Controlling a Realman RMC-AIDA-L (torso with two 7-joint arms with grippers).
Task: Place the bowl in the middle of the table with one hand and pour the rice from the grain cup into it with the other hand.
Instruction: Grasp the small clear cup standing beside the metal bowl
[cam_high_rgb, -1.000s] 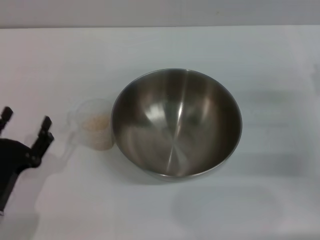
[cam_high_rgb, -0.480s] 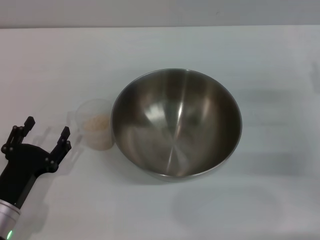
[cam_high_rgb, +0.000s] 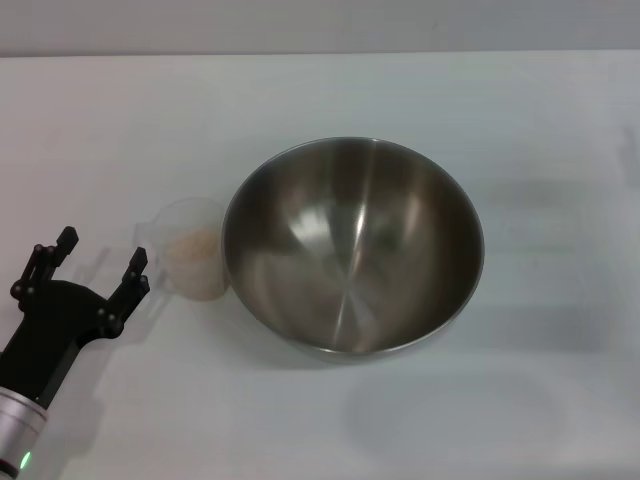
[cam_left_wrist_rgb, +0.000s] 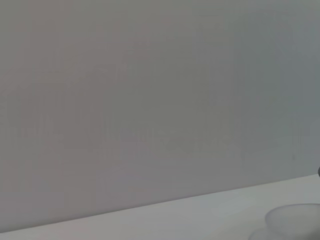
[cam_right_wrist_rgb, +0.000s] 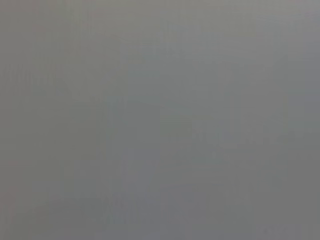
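Observation:
A large steel bowl (cam_high_rgb: 353, 245) stands near the middle of the white table (cam_high_rgb: 300, 95), with nothing inside it. Touching its left rim is the small frosted grain cup (cam_high_rgb: 190, 247), upright, with pale rice (cam_high_rgb: 193, 246) inside. My left gripper (cam_high_rgb: 98, 262) is open at the lower left, its fingers pointing toward the cup from a short way off, with nothing between them. In the left wrist view the cup's rim (cam_left_wrist_rgb: 295, 220) shows at the edge, over the table. My right gripper is out of view.
The table's far edge (cam_high_rgb: 320, 53) runs along the top of the head view, with a grey wall behind it. The right wrist view shows only plain grey.
My left gripper has moved down and to the right, closer to the grain cup, still open. The bowl and cup have not moved.

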